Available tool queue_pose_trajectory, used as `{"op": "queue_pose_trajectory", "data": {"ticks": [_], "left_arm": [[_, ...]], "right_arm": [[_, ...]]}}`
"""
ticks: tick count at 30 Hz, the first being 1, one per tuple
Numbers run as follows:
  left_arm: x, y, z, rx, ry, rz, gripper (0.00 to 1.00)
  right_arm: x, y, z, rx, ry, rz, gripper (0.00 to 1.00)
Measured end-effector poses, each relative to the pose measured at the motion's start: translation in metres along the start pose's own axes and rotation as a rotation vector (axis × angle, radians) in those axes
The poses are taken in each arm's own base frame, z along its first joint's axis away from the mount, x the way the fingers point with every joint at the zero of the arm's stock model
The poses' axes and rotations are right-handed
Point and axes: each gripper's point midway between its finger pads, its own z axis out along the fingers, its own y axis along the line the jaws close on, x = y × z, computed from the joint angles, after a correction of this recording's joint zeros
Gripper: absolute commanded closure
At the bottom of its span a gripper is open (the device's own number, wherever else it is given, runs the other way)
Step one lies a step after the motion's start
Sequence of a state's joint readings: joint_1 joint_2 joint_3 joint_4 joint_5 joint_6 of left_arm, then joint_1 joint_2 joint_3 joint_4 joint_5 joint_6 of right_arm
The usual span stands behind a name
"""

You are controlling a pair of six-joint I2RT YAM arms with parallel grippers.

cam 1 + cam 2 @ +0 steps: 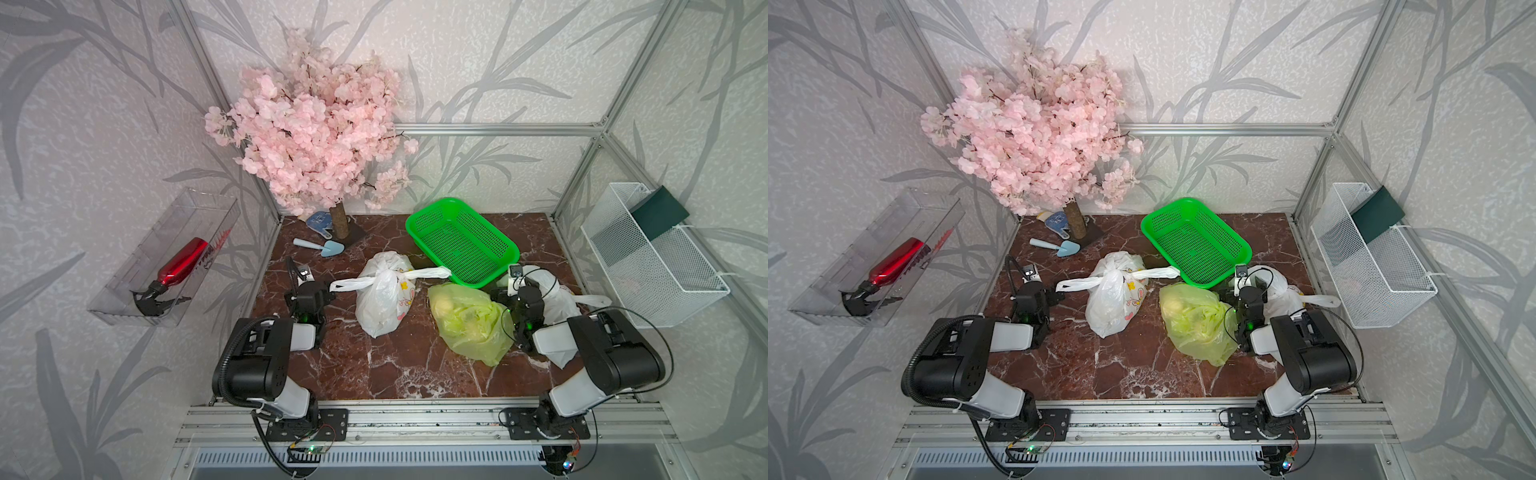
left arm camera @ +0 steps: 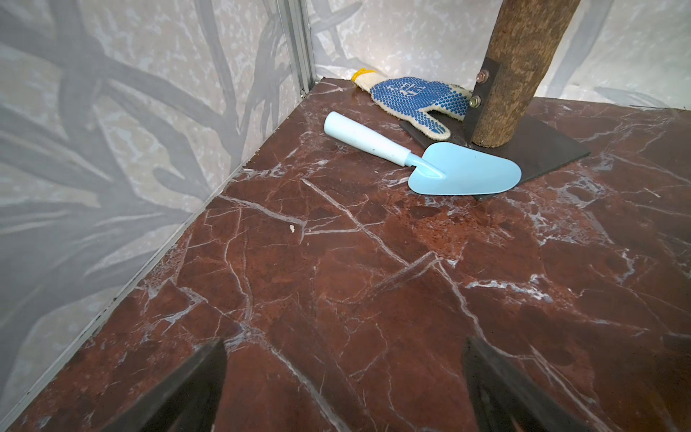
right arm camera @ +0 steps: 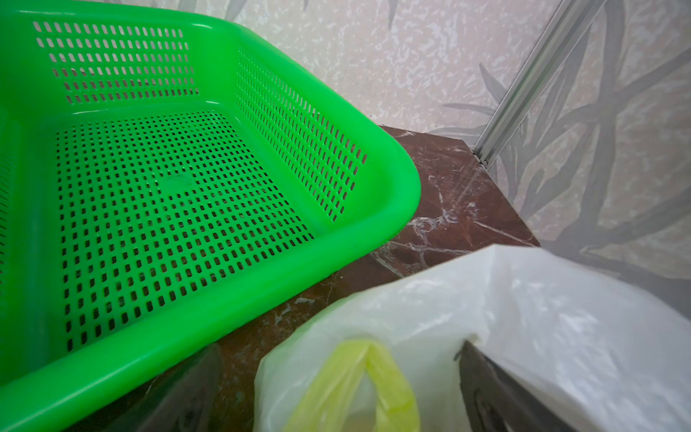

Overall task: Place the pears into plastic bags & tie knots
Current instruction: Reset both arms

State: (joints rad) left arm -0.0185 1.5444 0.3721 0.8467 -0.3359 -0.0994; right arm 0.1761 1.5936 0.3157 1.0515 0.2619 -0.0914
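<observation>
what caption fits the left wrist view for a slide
Open left pincer over red marble tabletop, facing a blue trowel, dotted glove and tree trunk.

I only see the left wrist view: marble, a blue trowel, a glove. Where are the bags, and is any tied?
Observer: Three lie mid-table. The rabbit-print white bag is knotted, strap ends sticking out sideways.
Operator: Anything left in the basket?
Observer: No, the green basket is empty.
Operator: What's the right gripper doing?
Observer: The right gripper stands open beside the other white bag.
</observation>
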Motion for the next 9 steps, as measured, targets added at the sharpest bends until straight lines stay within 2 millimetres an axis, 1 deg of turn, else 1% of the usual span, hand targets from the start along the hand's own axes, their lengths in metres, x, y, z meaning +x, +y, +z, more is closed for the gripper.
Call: {"op": "queue_pose_trajectory", "data": {"ticks": [9], "left_arm": [[0.0013, -0.0016, -0.0004, 0.002, 0.006, 0.017, 0.01]], "right_arm": [[-0.0012, 0.0, 0.0005, 0.0, -0.003, 0.0, 0.01]]}}
